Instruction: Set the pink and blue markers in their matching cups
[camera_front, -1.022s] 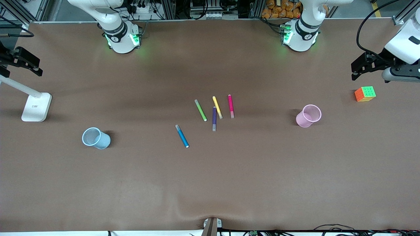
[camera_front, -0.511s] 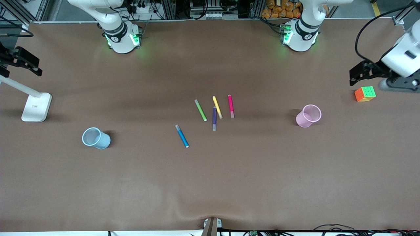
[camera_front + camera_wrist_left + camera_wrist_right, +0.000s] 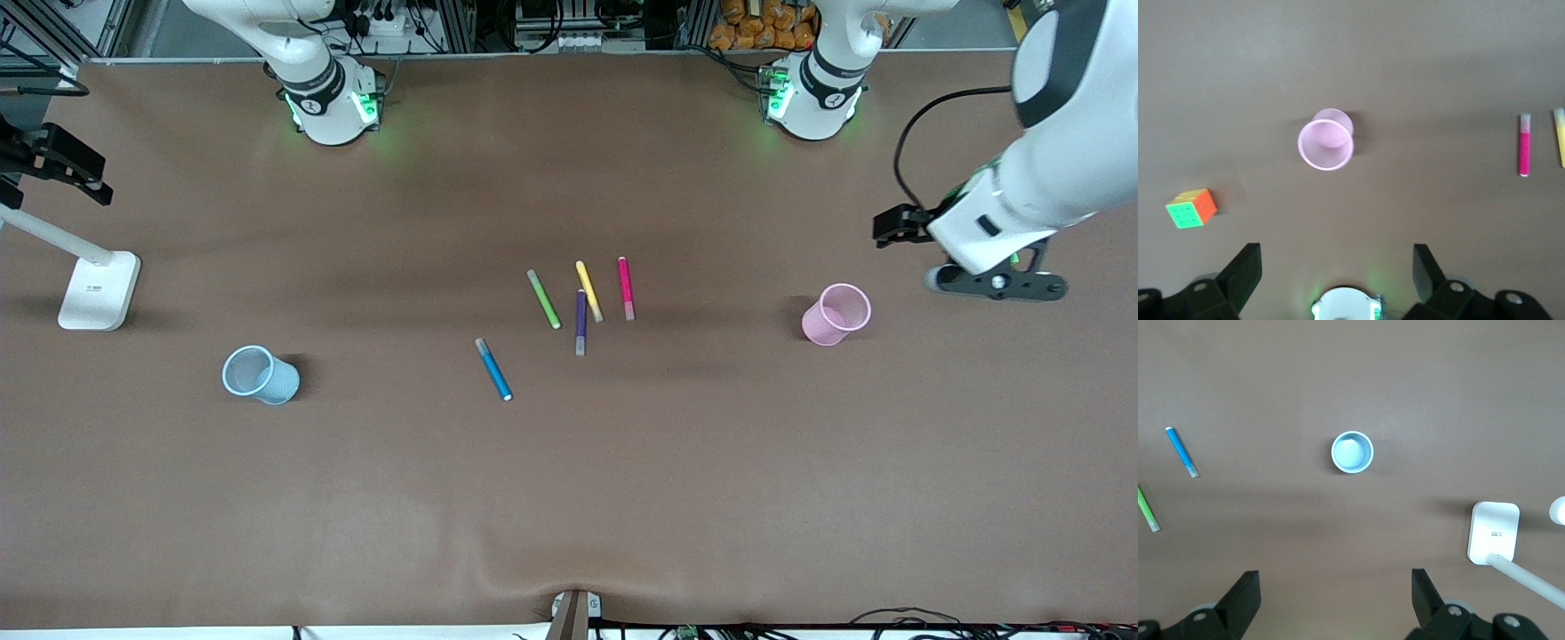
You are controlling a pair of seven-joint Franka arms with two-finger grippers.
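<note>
The pink marker [image 3: 625, 286] and the blue marker [image 3: 492, 368] lie flat near the table's middle, the blue one nearer the front camera. The pale pink cup [image 3: 836, 314] stands upright toward the left arm's end. The light blue cup [image 3: 260, 374] stands toward the right arm's end. My left gripper [image 3: 896, 226] is open and empty, high over the table beside the pink cup. Its wrist view [image 3: 1337, 257] shows the pink cup [image 3: 1325, 139] and pink marker [image 3: 1523, 145]. My right gripper [image 3: 89, 182] waits open and empty at the table's edge. Its wrist view [image 3: 1336, 581] shows the blue cup [image 3: 1352, 452] and blue marker [image 3: 1182, 451].
Green [image 3: 543, 299], yellow [image 3: 589, 291] and dark purple [image 3: 581, 322] markers lie beside the pink marker. A white stand base [image 3: 98, 289] sits near the right gripper. A coloured cube [image 3: 1191, 207] lies near the pink cup and is hidden under the left arm in the front view.
My left arm has swung in from the table's edge toward the pink cup and now covers the cube in the front view. The right arm and all table things have not moved.
</note>
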